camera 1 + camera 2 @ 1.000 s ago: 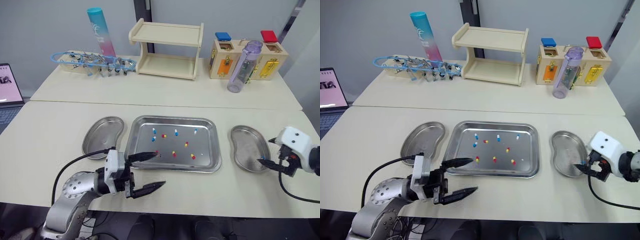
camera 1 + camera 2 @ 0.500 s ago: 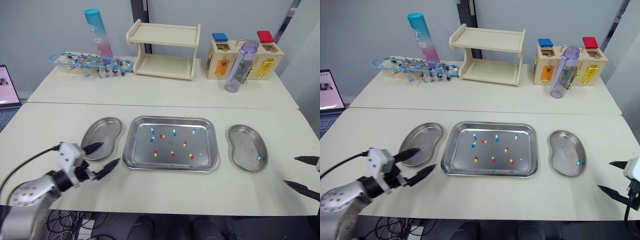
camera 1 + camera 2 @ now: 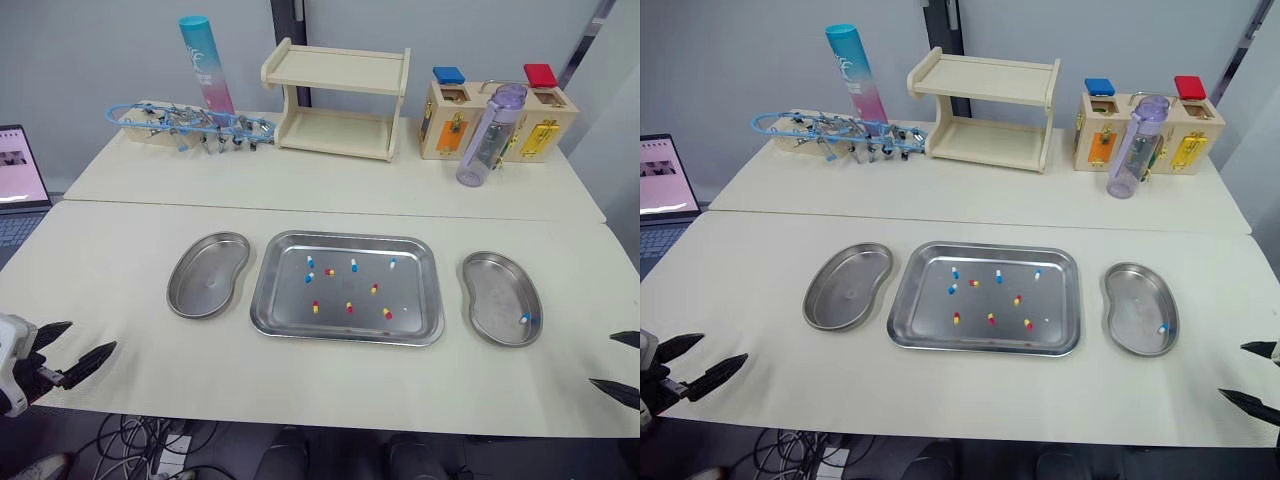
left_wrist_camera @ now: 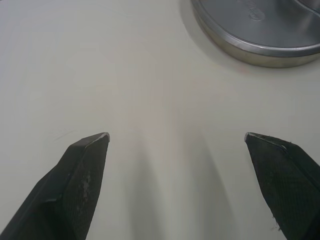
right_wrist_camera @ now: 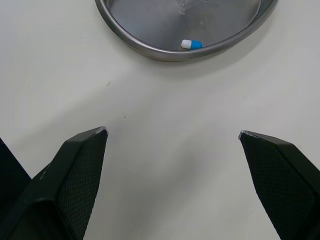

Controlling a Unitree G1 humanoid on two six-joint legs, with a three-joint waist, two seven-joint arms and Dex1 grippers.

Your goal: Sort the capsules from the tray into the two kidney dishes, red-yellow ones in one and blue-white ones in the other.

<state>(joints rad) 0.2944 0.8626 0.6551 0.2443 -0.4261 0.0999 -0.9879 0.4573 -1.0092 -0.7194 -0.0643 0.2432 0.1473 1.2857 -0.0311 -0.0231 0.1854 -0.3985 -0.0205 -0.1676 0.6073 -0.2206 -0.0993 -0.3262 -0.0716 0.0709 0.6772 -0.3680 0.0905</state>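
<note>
Table [image 3: 130, 250] | blue-white capsule [image 3: 524, 318] in dish [image 3: 490, 290] right of tray [image 3: 285, 300] | left claw [image 3: 90, 336], right claw [image 3: 601, 359] wide open, empty | next you should reach the tray.

Head stereo overlooks table [image 3: 120, 250]; wrist cams low, prob. close.

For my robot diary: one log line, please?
left gripper open; right gripper open; one blue-white capsule in right kidney dish; other capsules in tray
</note>
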